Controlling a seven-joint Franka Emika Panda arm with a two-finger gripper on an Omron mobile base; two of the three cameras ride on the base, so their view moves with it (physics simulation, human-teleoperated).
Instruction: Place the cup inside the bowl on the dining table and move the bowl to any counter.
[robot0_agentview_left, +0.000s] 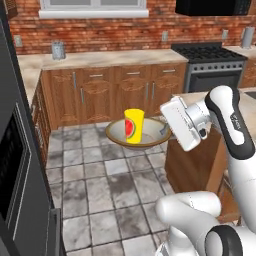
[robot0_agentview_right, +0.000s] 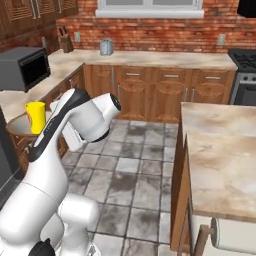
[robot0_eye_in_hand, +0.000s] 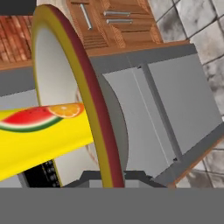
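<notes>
Wide shallow tan bowl with brown rim (robot0_agentview_left: 142, 134) carried mid-frame above tiled floor, small yellow watermelon-print cup (robot0_agentview_left: 133, 126) upright inside. Pincer (robot0_agentview_left: 167, 131) clamped narrow on bowl's right rim. Beige marble table over wooden cabinets (robot0_agentview_left: 100, 59) seen beyond, upper frame.

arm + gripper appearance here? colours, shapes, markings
Arm: glossy white rounded links, dark grey joint bands, small dark lettering on one link. Hand: boxy white block with a small dark spot on its side. Gripper: small dark grey finger tips. No cables visible.

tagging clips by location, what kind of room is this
A rendered home kitchen: a black stove, wooden cabinets under a marble-patterned counter against a brick wall, and a microwave.
</notes>
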